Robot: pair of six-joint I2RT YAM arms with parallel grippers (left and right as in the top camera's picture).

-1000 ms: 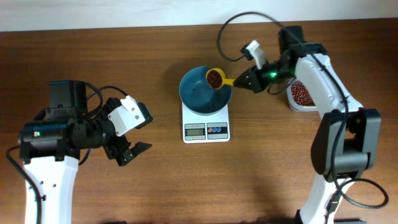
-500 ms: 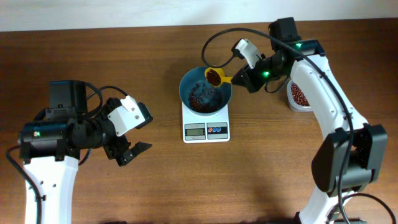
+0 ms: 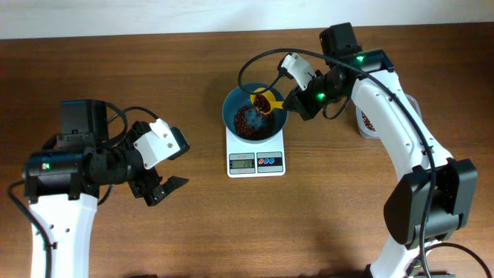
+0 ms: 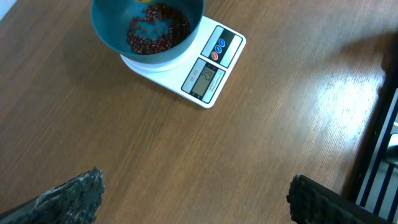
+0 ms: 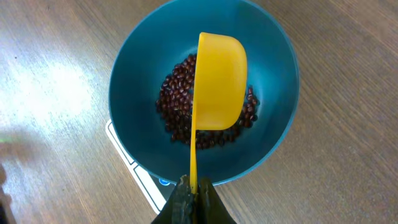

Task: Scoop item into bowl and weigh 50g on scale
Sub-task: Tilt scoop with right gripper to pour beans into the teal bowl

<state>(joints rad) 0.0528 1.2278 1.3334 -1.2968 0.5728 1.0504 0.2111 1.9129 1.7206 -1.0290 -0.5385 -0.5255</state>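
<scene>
With the right fingers (image 5: 181,204) clamped on a tipped yellow scoop (image 5: 217,81) over the blue bowl (image 3: 230,108) on the scale (image 3: 256,161), some beans (image 5: 174,109) lay inside, weighing apparently unfinished, while the left fingers (image 4: 69,196) stood apart.

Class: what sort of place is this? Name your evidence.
Likely a robotics test bench: two robot arms at a wooden table, a digital scale bearing a teal bowl of beans.

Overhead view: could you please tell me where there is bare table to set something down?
Bare wood lies between the left tool and the scale, and in front of the scale. It is crowded around the bowl, where the right tool holds the scoop.
</scene>
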